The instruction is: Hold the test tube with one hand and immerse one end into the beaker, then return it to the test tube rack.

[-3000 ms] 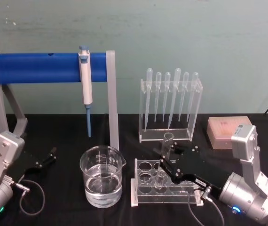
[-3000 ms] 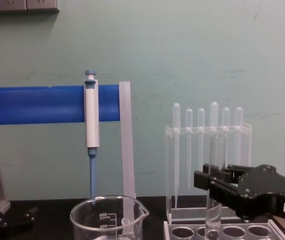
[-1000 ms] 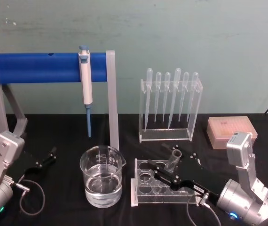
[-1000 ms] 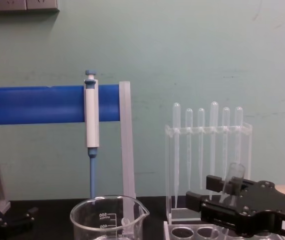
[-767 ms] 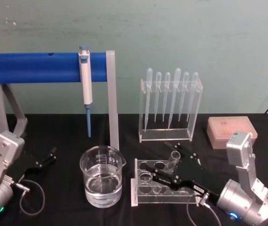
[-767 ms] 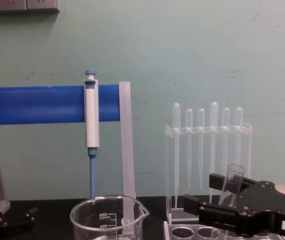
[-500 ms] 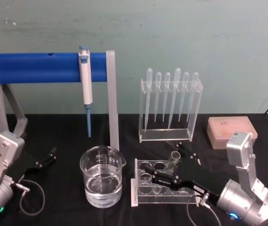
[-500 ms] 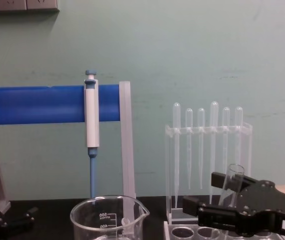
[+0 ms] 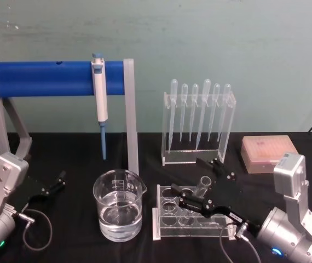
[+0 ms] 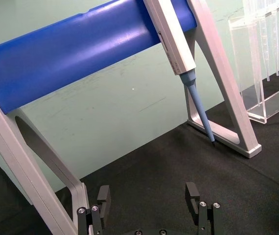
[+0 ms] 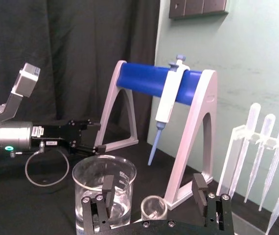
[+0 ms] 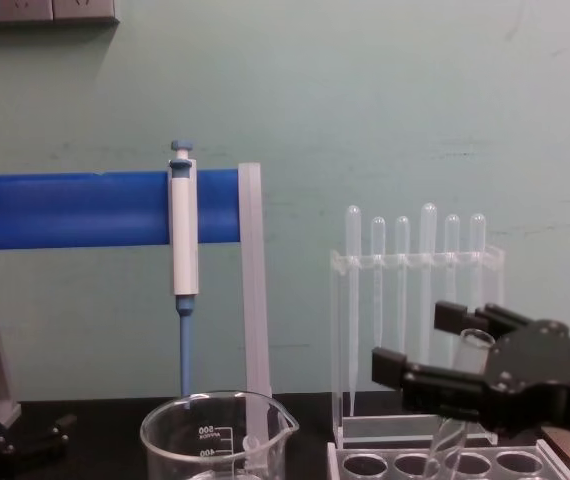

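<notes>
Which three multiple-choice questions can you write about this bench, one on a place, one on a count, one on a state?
1. Where is the test tube? A in the beaker; B in the clear rack; C flat on the table.
2. How many pipettes hang behind the rack? A four; B six; C eight.
3. How is the right gripper? A open; B shut on the tube; C shut on nothing.
Answers: B, it leans in a rack hole; B, six bulbs show in a row; A, its fingers stand apart on both sides of the tube.
</notes>
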Available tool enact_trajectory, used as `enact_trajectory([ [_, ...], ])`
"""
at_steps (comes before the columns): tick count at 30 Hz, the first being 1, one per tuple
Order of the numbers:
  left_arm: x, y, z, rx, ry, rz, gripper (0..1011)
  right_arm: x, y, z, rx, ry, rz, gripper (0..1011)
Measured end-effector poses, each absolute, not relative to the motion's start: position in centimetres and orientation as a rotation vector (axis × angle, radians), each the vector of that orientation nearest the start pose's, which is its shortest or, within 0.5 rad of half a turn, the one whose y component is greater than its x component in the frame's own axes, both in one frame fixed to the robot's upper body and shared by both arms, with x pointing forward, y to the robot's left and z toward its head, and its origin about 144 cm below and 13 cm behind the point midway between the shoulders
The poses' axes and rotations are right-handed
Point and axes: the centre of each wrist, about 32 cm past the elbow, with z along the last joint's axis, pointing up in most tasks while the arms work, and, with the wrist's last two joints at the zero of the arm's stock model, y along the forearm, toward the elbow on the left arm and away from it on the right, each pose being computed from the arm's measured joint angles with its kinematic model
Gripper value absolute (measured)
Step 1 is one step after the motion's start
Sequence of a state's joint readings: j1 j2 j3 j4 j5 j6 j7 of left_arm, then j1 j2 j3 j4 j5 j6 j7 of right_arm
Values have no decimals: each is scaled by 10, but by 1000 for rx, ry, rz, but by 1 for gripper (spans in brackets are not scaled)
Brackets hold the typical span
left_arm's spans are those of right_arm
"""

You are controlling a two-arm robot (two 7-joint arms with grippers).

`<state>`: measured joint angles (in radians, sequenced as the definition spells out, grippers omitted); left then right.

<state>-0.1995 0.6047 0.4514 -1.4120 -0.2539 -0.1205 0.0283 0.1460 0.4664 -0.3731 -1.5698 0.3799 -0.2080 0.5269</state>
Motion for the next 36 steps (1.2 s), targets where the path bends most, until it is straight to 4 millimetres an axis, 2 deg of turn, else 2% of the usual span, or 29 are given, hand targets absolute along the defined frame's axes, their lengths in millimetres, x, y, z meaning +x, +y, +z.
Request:
enact_trajectory([
  [23,489,310,1140,304,-285,1248,1000,457,-258,1197,131,-326,-764,1002],
  [36,489,310,1140,304,-285,1248,1000,438,-275,1186,242,-313,-989,1002],
])
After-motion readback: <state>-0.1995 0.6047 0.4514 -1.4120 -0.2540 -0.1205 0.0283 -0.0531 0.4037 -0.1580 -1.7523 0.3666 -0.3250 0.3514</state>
